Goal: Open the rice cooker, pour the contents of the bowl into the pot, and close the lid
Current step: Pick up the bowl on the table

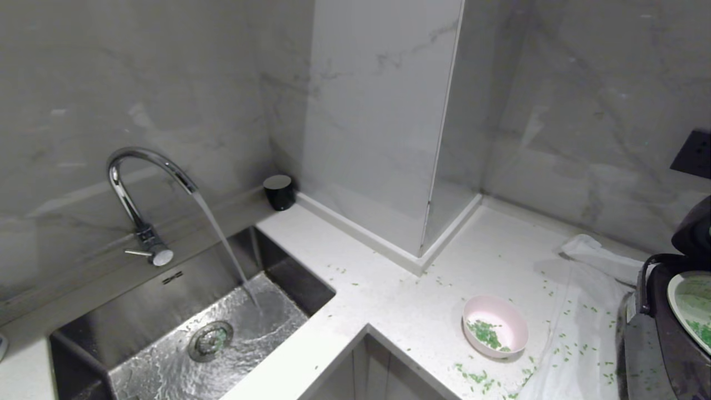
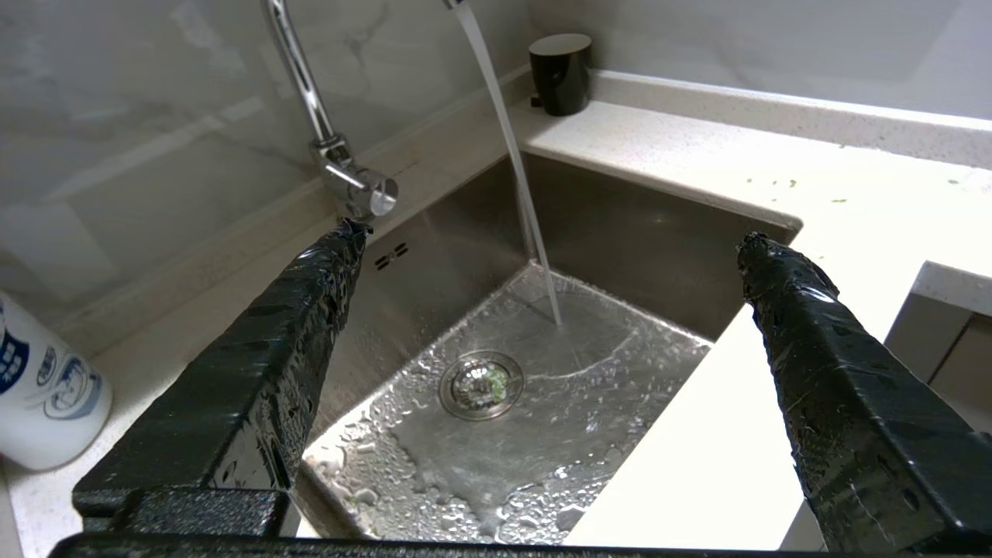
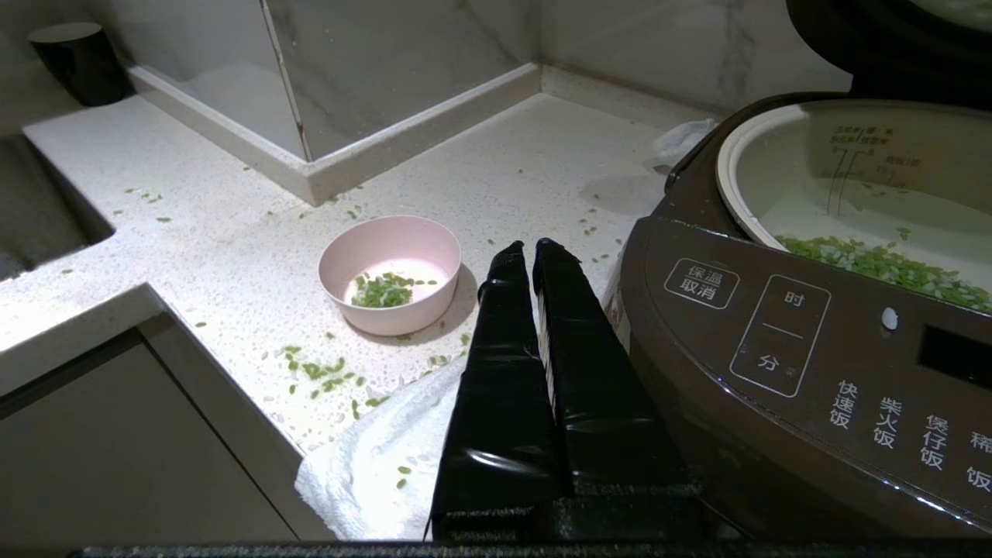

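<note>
The rice cooker (image 1: 661,339) (image 3: 775,356) stands at the counter's right end with its lid (image 1: 694,228) (image 3: 891,46) swung up. Its pale pot (image 3: 845,178) (image 1: 689,303) holds green grains (image 3: 883,263). The pink bowl (image 1: 494,332) (image 3: 391,267) sits upright on the counter left of the cooker, with a small heap of green contents (image 3: 381,291) inside. My right gripper (image 3: 527,248) is shut and empty, well above the counter, pointing between bowl and cooker, touching neither. Over the sink, my left gripper (image 2: 552,248) is open wide and holds nothing. Neither gripper shows in the head view.
Water runs from the chrome tap (image 1: 139,183) into the steel sink (image 1: 166,311) (image 2: 620,225). Green grains lie scattered on the counter (image 1: 483,380). A white cloth (image 1: 589,311) lies under the cooker. A black cup (image 1: 279,191) stands in the corner, a white bottle (image 2: 43,395) by the sink.
</note>
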You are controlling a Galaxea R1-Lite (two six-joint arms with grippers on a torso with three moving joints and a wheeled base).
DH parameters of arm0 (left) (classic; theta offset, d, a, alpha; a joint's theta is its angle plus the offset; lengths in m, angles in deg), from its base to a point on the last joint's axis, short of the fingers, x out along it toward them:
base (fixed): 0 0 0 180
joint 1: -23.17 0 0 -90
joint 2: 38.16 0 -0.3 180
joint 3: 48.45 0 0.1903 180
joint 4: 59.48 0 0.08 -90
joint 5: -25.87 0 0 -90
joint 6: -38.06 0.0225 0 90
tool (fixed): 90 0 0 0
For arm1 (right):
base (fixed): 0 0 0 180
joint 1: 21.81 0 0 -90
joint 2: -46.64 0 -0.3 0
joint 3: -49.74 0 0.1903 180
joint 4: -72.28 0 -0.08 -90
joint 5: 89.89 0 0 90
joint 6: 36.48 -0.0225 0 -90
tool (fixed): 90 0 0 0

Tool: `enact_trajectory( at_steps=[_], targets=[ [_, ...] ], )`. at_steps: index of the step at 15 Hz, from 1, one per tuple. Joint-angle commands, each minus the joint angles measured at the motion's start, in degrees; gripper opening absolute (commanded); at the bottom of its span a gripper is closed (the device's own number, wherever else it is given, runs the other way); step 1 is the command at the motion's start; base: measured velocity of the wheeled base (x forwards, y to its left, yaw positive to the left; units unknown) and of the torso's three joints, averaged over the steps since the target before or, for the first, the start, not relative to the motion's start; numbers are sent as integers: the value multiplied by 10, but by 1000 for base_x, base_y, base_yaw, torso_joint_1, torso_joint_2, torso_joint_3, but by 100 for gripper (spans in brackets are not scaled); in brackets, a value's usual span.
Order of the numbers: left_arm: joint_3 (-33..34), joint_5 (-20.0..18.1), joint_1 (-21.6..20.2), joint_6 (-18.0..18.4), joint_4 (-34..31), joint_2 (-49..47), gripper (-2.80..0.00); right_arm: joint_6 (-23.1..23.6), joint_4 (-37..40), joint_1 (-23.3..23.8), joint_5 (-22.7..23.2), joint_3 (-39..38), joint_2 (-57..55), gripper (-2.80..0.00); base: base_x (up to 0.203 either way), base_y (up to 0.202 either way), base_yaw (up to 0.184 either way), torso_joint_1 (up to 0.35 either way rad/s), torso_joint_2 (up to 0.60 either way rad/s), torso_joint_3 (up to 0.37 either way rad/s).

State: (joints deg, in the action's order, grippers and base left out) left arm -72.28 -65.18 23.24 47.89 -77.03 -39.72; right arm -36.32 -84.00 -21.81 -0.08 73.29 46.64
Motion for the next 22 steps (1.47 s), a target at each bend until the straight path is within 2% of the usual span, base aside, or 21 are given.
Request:
enact_trajectory(
  at_steps=[1,3,5,6,7,11,17,20,22],
  targets=[
    [13,0,-1,-16,-3,17,0,6,0,1,1,0,1,-280,0,0,0,0,0,0],
    [3,1,0,-23,-45,17,0,10,-1,0,4,-1,1,-280,0,0,0,0,0,0],
    [-23,3,0,-27,-136,17,0,11,0,0,0,0,1,-280,0,0,0,0,0,0],
    [-29,5,0,-42,-149,17,0,15,1,0,-1,4,1,-280,0,0,0,0,0,0],
    [-29,5,-2,-52,-149,17,0,16,2,0,-1,15,1,-280,0,0,0,0,0,0],
    [-26,1,-2,-39,-138,17,0,-4,-1,0,0,0,1,-280,0,0,0,0,0,0],
    [-25,7,-2,-42,-137,17,0,-4,7,0,-1,2,-2,-280,0,0,0,0,0,0],
    [-25,18,0,-89,-135,17,0,-5,30,1,-1,10,-23,-280,0,0,0,0,0,0],
    [-23,20,-2,-91,-129,17,0,-13,40,1,-2,44,-34,-280,0,0,0,0,0,0]
  ],
)
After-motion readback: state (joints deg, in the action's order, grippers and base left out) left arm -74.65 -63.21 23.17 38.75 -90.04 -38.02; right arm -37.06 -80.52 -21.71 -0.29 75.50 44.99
